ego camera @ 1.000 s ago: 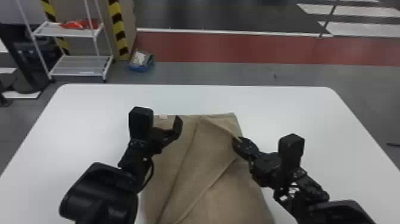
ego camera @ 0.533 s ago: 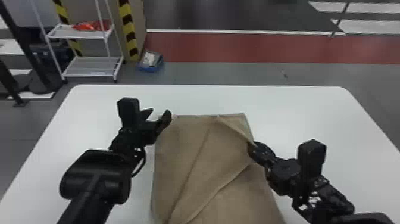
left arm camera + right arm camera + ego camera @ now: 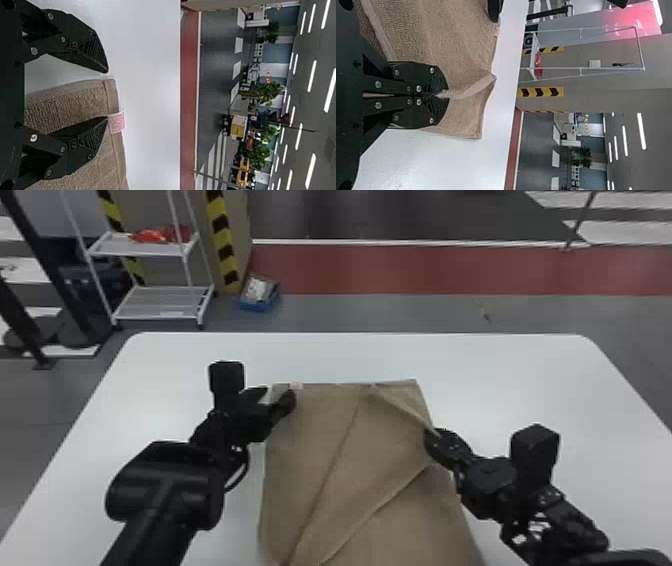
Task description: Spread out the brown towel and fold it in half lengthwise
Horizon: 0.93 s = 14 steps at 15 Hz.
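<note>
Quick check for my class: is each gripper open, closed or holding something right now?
Left black two-fingered gripper: open, at the far left corner of the brown cloth towel.
Right black two-fingered gripper: closed, holding a pinch of the towel.

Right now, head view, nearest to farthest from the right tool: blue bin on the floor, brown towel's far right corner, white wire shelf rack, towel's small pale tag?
From the right tool:
1. towel's far right corner, just beyond it
2. pale tag, at the far edge's left end
3. blue bin, floor beyond table
4. shelf rack, left of bin
</note>
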### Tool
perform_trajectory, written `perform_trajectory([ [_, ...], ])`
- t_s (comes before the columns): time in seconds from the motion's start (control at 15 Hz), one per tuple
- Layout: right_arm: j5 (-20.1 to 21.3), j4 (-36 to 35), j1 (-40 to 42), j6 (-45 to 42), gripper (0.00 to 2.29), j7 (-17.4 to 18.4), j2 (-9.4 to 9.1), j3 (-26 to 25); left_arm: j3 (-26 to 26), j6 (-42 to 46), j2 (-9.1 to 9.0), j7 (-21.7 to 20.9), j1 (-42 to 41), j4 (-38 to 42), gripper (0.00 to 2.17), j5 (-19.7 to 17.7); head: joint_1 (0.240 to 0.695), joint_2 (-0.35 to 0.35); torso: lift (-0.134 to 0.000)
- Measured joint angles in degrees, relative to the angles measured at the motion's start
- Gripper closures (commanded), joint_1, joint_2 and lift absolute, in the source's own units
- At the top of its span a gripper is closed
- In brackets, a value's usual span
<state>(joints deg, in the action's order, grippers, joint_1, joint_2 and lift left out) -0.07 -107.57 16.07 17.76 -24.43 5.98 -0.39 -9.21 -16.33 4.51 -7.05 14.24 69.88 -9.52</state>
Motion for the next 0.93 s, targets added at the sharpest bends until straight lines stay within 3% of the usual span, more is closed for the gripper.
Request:
perform_trajectory([
  [0.8, 0.07, 0.39, 0.18, -0.85, 1.24, -0.09, 0.00, 0.22, -0.02, 1.89, -0.21, 0.73, 1.80, -3.29, 0.55, 0.97, 0.695, -0.008, -0.123],
  [0.87, 0.07, 0.48, 0.12, -0.91, 1.24, -0.09, 0.00, 0.23, -0.02, 2.01, -0.20, 0.73, 1.84, -3.33, 0.69, 1.12, 0.695, -0.007, -0.123],
  [0.93, 0.07, 0.58, 0.06, -0.99, 1.24, -0.09, 0.00, 0.23, -0.02, 2.09, -0.17, 0.53, 1.85, -3.35, 1.05, 1.28, 0.695, -0.007, -0.123],
])
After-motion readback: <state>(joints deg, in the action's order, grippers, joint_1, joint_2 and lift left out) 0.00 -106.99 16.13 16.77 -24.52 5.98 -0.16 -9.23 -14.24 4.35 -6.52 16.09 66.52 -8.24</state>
